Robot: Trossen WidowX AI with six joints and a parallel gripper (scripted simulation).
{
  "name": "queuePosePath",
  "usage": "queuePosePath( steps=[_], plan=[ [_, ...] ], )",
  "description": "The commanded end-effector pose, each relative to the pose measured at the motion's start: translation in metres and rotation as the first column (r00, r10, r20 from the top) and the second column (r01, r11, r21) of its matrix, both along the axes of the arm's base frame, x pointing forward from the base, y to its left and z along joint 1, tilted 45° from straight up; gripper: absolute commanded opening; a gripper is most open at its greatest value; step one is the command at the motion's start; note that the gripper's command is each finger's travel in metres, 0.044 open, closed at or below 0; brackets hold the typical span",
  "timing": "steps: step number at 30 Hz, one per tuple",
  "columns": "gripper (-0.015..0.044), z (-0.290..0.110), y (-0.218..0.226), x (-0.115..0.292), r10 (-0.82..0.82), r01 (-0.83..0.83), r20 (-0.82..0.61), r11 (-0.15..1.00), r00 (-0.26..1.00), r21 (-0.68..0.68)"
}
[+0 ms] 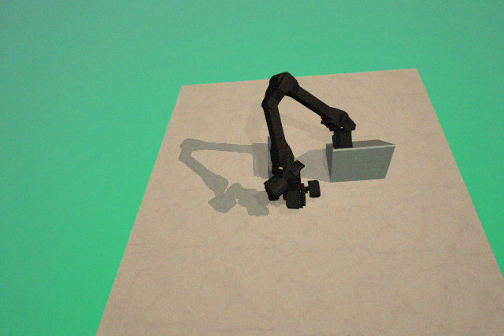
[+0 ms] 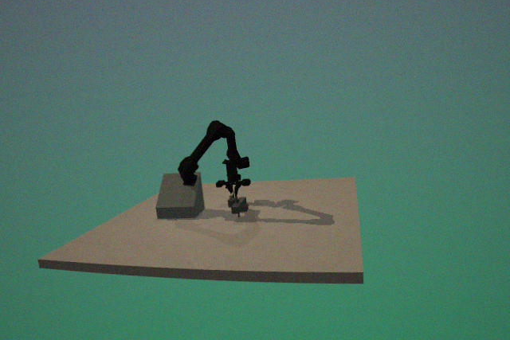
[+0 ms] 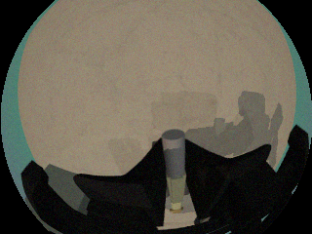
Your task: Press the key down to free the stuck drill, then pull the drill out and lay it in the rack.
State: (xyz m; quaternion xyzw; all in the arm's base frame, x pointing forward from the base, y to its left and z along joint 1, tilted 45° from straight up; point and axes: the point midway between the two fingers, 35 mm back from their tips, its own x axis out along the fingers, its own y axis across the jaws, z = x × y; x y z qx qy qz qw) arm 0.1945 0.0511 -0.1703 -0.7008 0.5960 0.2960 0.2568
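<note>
My gripper (image 1: pixel 294 197) (image 2: pixel 234 193) (image 3: pixel 174 178) points down over the middle of the table and is shut on the drill (image 3: pixel 174 155), a slim grey cylinder with a yellowish lower part that stands upright between the black fingers. In the exterior view a small grey block (image 2: pixel 237 203) sits right under the fingers, low over the table. I cannot tell whether it touches the table. A grey block (image 3: pixel 61 183) shows at the lower left edge of the wrist view. The key is not visible.
The arm stands on a grey box (image 1: pixel 360 161) (image 2: pixel 178 196) at the table's side. A narrow grey piece (image 1: pixel 268 155) shows behind the forearm. The beige table (image 1: pixel 284 275) (image 2: pixel 288 245) ends in open edges on all sides.
</note>
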Motion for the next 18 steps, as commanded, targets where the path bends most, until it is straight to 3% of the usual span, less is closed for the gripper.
queuePosePath(
  steps=[1, 18],
  plan=[
    [0.0, -0.004, -0.004, 0.0, 0.005, -0.005, -0.001, 1.0, 1.0, -0.006],
    [0.0, -0.017, -0.017, 0.003, 0.005, -0.005, -0.001, 1.0, 1.0, -0.007]
  ],
)
